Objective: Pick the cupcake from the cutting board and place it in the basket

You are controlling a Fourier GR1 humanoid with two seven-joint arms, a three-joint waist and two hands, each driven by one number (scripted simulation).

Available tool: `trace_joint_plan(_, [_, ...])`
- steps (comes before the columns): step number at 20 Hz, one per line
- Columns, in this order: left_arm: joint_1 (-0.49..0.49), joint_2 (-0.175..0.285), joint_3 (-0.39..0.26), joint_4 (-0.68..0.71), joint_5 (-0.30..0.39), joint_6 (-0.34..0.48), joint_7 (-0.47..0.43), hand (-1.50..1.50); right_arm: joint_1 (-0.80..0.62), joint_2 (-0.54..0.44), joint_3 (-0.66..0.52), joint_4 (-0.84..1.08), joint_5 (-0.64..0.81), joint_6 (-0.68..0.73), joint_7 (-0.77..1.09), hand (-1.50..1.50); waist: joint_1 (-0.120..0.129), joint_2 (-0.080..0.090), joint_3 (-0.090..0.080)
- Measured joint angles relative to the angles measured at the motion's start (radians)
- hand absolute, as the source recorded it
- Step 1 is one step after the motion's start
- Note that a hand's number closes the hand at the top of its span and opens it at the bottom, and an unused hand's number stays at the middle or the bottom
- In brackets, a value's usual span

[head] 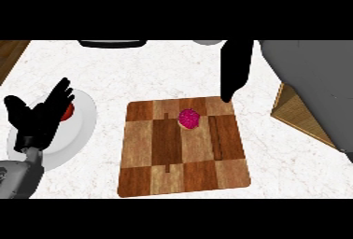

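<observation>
A cupcake (189, 118) with pink frosting stands on the wooden cutting board (155, 158), in the board's far half. My right hand (233, 70) hangs over the counter beyond the board. Its straight fingers point down, and their tips are at the board's far right corner, apart from the cupcake. It holds nothing. The tan woven basket (296, 116) lies to the right of the board, largely hidden under my grey right forearm (314, 88). My left hand (40, 115) rests open at the left, fingers up, over a white plate.
The white plate (81, 135) at the left carries a red item (67, 112), partly hidden by my left hand. A dark round object (110, 43) and a grey one (205, 42) sit at the counter's far edge. A wooden surface (10, 56) borders the counter's far left.
</observation>
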Motion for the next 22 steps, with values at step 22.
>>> trace_joint_plan(22, [-0.004,-0.043,0.051,0.011,-0.056,-0.038,0.01,0.0,0.411,0.014,-0.076,-0.021,0.216,-0.114,-0.431,-1.5,-0.001,0.002,0.002])
